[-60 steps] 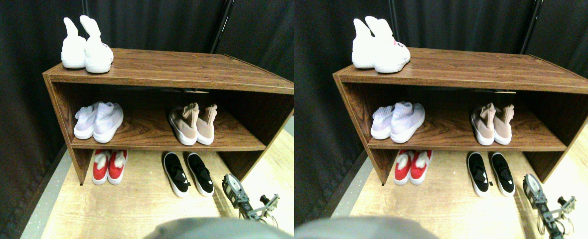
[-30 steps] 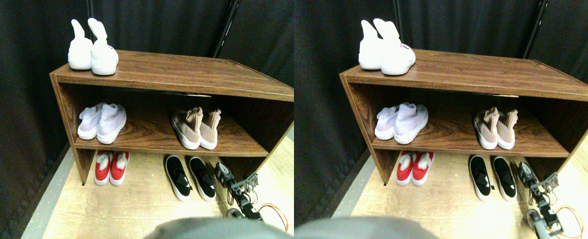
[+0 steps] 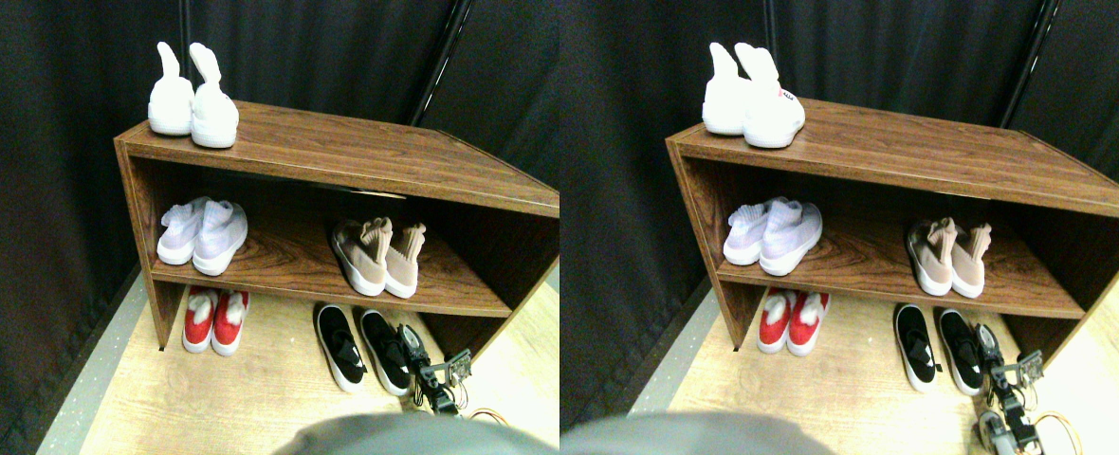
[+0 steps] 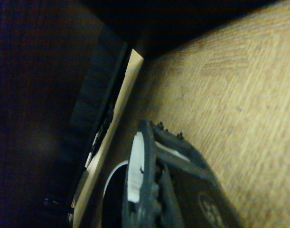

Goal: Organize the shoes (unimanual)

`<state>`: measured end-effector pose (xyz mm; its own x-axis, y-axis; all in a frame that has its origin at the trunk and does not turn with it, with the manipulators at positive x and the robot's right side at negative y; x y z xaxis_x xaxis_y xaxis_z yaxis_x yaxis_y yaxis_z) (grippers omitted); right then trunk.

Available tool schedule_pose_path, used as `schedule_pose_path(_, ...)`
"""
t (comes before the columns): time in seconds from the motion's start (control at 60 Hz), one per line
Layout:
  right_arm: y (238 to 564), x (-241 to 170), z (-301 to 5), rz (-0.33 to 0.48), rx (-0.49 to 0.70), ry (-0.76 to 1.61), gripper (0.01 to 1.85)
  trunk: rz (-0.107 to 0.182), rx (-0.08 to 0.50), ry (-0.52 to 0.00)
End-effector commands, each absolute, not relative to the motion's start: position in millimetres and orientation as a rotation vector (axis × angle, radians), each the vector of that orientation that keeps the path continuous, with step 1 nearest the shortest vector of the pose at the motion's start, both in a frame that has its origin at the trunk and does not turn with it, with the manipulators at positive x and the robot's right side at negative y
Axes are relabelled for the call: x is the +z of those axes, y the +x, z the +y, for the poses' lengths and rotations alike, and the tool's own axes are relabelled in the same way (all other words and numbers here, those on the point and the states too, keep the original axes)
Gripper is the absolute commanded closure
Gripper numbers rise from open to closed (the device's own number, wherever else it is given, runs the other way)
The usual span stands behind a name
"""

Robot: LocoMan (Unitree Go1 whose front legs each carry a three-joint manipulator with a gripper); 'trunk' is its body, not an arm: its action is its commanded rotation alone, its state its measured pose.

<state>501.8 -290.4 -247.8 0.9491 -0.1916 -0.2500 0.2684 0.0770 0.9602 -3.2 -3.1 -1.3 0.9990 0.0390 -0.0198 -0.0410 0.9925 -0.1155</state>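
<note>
The black shoes (image 3: 365, 347) sit side by side on the floor (image 3: 256, 398), just in front of the low gap under the shelf (image 3: 332, 152). Their long sides run from the shelf out toward the camera, slanting a little to the right. The toes seem to point out toward the camera, but that is hard to tell. They are smooth, dark slip-ons with thick white soles.

The end effector (image 3: 414, 344) is down low, right beside the black shoe on the right, touching it or almost. I cannot tell if its jaws are apart or together. In the wrist view its dark jaw (image 4: 156, 190) has little teeth along the edge, and a bit of white sole (image 4: 135, 171) shows just next to it.

The red shoes (image 3: 213, 320) stand on the floor at the left, half under the shelf, with fuzzy white insides. On the middle board the pale purple shoes (image 3: 201, 232) lie at the left, toes out to the front. The pink shoes (image 3: 377, 258) are at the right, soft and knit like socks, with floppy tops and white soles. On top of the shelf, at the left front corner, the white shoes (image 3: 192, 104) stand with tall rabbit ears sticking up.

The shelf is dark brown wood with wavy grain. The floor is light yellow wood boards. A black curtain (image 3: 47, 190) hangs all around behind.
</note>
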Motion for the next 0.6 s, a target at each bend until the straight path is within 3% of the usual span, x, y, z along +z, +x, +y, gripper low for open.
schedule_pose_path(0.017,501,-255,-279,0.135,-0.350,1.449,1.80,0.031,0.062,-0.135)
schedule_pose_path(0.233,502,-250,-258,0.226,-0.290,1.477,1.80,0.033,0.069,-0.145)
schedule_pose_path(0.4,500,-244,-249,0.228,-0.262,1.468,1.80,0.029,0.069,-0.150)
schedule_pose_path(0.6,499,-241,-254,0.166,-0.300,1.434,1.80,0.022,0.067,-0.142)
